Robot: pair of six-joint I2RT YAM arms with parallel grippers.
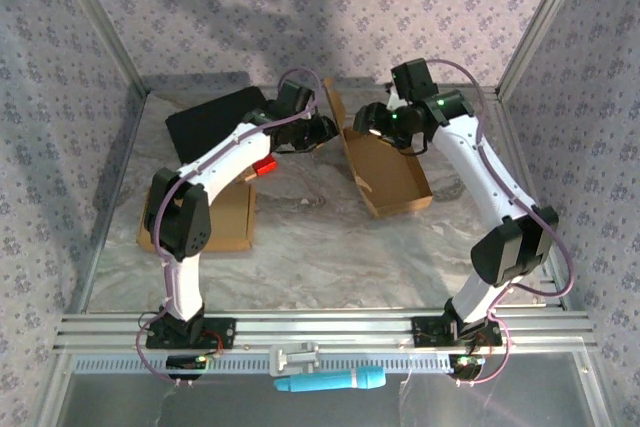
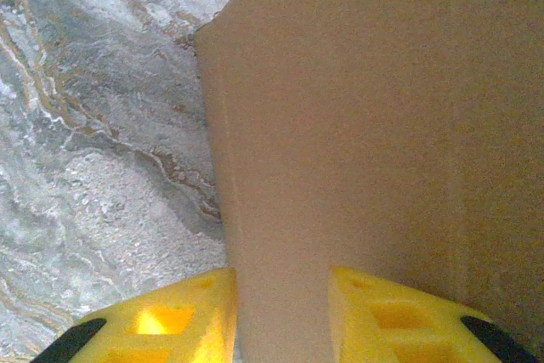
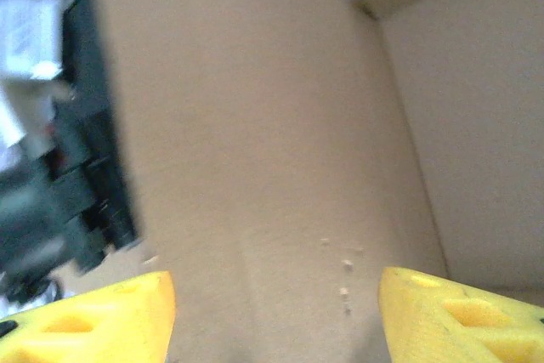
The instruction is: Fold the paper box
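Overhead, floral walls [image 1: 60, 67] flank the marbled table [image 1: 330, 242] and paper box [image 1: 395, 182].

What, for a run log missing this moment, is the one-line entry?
task: fold box | box: partly folded, one wall up | left pincer: at wall, grip unclear | right pincer: open over box inside

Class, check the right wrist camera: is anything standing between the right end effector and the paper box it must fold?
Nothing visible does. The right end effector is open and faces the bare inside of the paper box directly, with plain cardboard showing between its fingers.
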